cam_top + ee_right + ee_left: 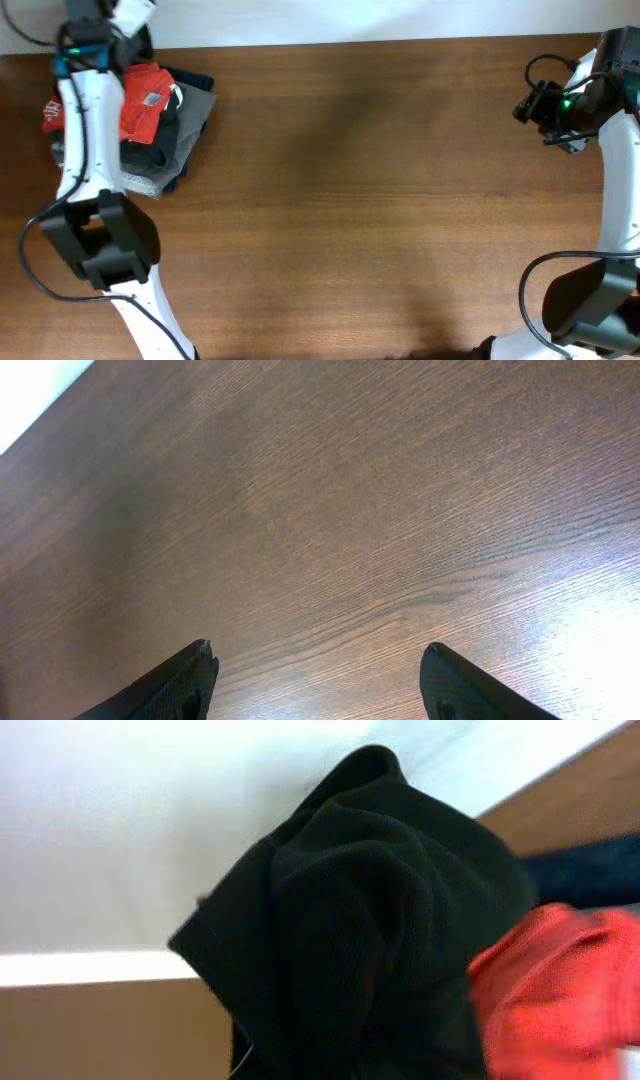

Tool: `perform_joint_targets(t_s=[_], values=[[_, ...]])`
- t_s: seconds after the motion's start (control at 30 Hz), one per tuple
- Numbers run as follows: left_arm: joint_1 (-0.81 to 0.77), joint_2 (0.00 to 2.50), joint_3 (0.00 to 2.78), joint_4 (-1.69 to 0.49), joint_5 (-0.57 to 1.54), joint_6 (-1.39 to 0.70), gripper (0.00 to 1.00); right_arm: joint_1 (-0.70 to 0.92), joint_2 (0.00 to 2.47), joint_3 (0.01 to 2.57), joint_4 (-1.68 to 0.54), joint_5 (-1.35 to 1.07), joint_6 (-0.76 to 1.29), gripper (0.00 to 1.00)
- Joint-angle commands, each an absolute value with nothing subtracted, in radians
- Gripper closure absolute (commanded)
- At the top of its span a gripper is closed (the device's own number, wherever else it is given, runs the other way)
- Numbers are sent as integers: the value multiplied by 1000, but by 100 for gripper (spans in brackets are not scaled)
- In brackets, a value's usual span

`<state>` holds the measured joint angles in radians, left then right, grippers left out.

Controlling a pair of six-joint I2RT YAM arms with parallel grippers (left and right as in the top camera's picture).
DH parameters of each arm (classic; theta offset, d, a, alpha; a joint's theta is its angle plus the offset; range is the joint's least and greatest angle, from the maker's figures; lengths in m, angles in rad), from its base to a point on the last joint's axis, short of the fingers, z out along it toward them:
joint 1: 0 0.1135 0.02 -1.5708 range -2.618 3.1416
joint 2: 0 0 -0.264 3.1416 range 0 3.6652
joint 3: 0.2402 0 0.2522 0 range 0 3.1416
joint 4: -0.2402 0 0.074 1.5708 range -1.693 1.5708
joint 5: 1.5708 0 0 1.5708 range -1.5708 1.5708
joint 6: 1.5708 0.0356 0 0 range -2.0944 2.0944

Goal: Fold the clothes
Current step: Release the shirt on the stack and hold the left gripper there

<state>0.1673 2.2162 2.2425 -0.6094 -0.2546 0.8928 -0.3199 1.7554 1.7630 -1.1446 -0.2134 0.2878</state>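
The black shirt [380,920] fills the middle of the left wrist view as a bunched mass of dark fabric raised in front of the white wall. It covers my left gripper's fingers, which look shut on it. In the overhead view the left gripper [95,45] is at the table's far left corner, over the pile of garments. My right gripper [318,660] is open and empty above bare wood at the far right [532,105].
A red garment with white lettering [145,100] lies on folded grey and dark garments [192,118] at the far left; the red one also shows in the left wrist view [560,990]. The brown table [380,200] ends at a white wall behind.
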Motion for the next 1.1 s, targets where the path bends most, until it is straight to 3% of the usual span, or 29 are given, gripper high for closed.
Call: perform_joint_targets(t_s=[0.0, 0.23, 0.53, 0.77, 1.07], values=[[221, 2197, 2330, -627, -311, 850, 100, -314, 1757, 1764, -1150, -198, 285, 30], [338, 2197, 2348, -586, -297, 871, 100, -314, 1757, 1764, -1174, -198, 285, 30], [445, 2197, 2348, -577, -119, 923, 100, -314, 1757, 1764, -1179, -206, 286, 30], [441, 2206, 2345, -606, 57, 940, 100, -314, 1757, 1764, -1179, -206, 286, 30], [412, 2291, 2344, -596, 39, 982, 100, -314, 1757, 1764, -1202, -201, 284, 30]])
